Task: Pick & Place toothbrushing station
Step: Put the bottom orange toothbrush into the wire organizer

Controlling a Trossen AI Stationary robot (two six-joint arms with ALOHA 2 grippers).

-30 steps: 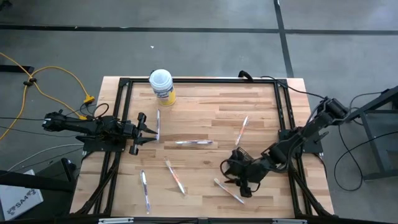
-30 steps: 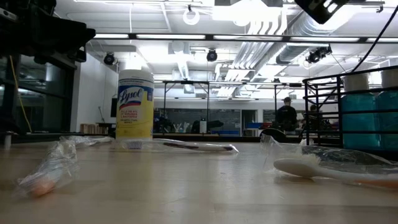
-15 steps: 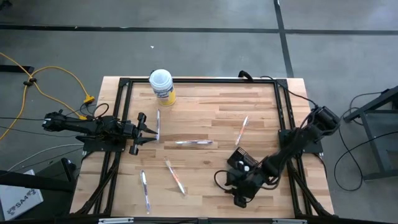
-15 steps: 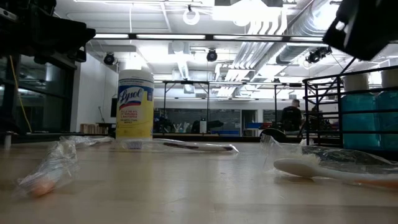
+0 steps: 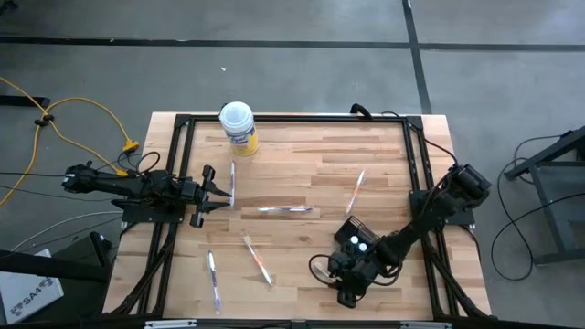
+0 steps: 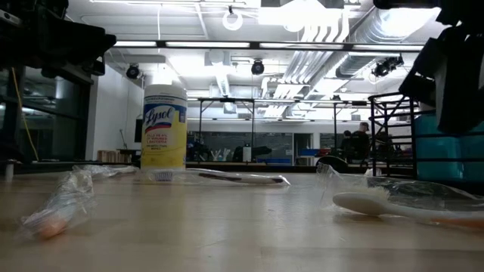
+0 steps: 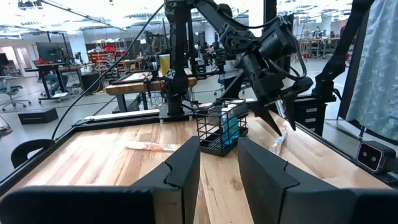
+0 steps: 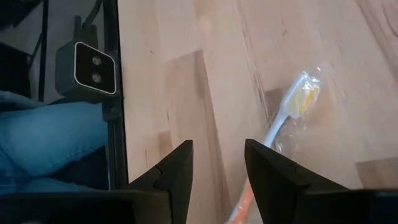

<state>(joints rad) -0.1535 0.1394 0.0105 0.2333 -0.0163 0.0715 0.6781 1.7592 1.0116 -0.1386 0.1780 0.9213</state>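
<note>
The toothbrushing station (image 5: 355, 238) is a small black holder of open wire, standing on the table at the near right. It also shows in the left wrist view (image 7: 221, 127) and the low view (image 6: 446, 143) as a black rack holding blue cups. My right gripper (image 5: 345, 289) is open and empty, just on the near side of the station. It points down over a wrapped toothbrush (image 8: 287, 115). My left gripper (image 5: 219, 190) is open and empty, and waits at the table's left.
A yellow-labelled canister (image 5: 238, 126) stands at the far left. Several wrapped toothbrushes lie about the table, among them one in the middle (image 5: 285, 209) and one right of it (image 5: 355, 192). A small camera (image 8: 87, 71) sits at the near edge, with blue cloth (image 8: 50, 143) beyond it.
My right gripper has moved toward the table's near edge and down, passing from beside the station to over the wrapped toothbrush at the near right. In the low view the right arm has come down into the picture. The station has stayed in place.
</note>
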